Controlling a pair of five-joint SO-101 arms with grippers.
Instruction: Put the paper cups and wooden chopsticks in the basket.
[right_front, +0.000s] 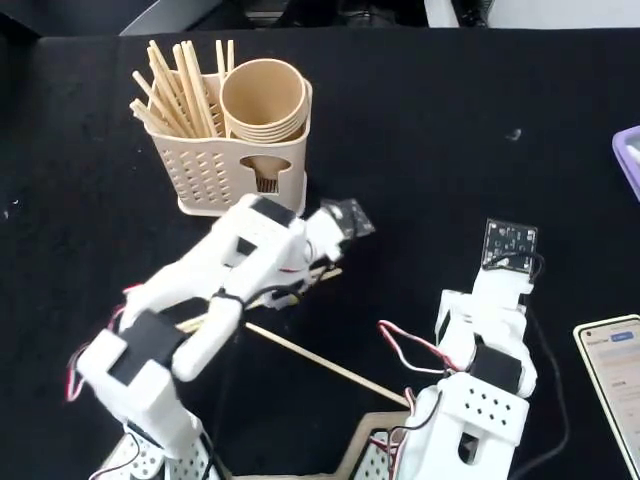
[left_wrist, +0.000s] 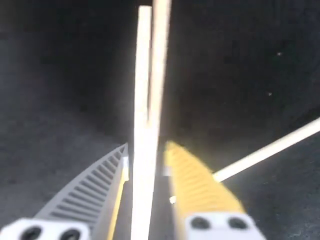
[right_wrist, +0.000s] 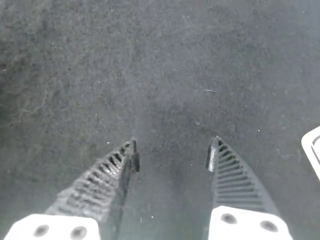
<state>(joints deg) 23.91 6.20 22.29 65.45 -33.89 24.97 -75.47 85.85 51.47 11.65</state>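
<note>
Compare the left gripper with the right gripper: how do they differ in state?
The left gripper is slightly open around a pair of chopsticks; the right gripper holds nothing. The left gripper's fingers are close beside the wood on either side, while the right gripper's fingers stand apart over the bare table. Both point toward the black table.

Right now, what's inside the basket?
Inside the basket, a stack of paper cups stands on one side and a bunch of wooden chopsticks on the other. The basket's wall hides their lower ends and the bottom.
</note>
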